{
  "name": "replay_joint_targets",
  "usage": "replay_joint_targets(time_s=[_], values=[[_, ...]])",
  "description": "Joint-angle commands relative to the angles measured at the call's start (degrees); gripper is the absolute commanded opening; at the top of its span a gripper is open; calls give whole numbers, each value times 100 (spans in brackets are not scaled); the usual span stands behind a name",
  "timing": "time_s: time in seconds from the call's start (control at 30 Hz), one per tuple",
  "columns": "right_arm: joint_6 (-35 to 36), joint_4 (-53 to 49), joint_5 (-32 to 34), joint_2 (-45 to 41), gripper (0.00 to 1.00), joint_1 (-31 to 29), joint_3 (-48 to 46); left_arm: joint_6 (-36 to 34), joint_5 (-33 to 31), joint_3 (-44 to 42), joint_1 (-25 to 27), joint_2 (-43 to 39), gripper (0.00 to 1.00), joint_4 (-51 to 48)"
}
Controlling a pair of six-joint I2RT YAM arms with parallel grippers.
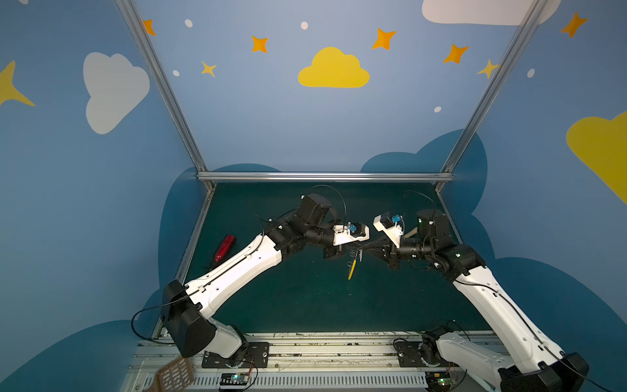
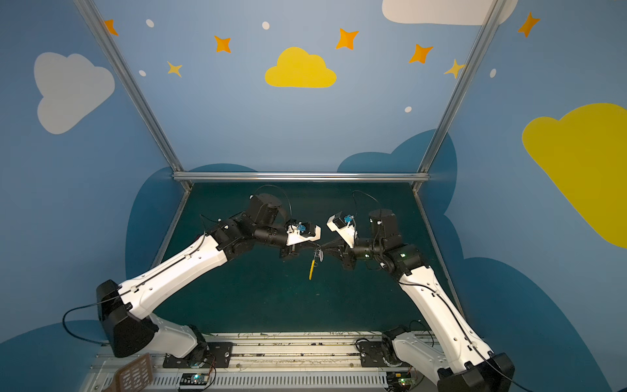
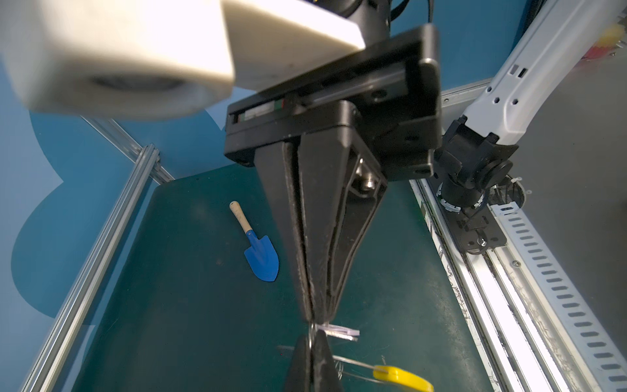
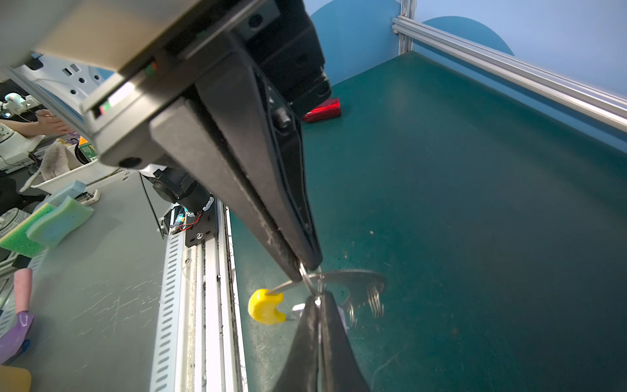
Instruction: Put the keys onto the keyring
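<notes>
Two tips meet: left fingers [image 3: 298, 368] clamp the keyring [image 3: 400, 376], right fingers [image 3: 283, 217] pinch the keys [image 3: 341, 332] just right of it.

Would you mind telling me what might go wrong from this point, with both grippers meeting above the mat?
1. The right gripper seems to pinch the keys only at its very tips; they may slip out and drop to the mat.
2. The keyring hangs from the left gripper by one edge, so it could swing away from the keys.
3. The two grippers' tips nearly touch; a small misalignment might make them collide.
</notes>
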State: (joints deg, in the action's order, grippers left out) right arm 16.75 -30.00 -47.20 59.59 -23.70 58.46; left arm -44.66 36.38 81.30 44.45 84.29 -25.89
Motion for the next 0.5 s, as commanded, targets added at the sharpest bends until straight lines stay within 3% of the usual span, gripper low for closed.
replay_joint_targets(time_s=[0.0,0.17,0.33,0.47], values=[[18,4,-123,17,8,6,-71,89,114,-43,-19,-194,3,163],[38,41,-179,4,8,17,-89,129,125,-70,-29,-233,3,217],[38,38,-206,8,14,15,-104,141,115,-70,-33,-228,3,241],[37,41,-227,8,6,24,-106,145,115,-79,-32,-227,4,258]])
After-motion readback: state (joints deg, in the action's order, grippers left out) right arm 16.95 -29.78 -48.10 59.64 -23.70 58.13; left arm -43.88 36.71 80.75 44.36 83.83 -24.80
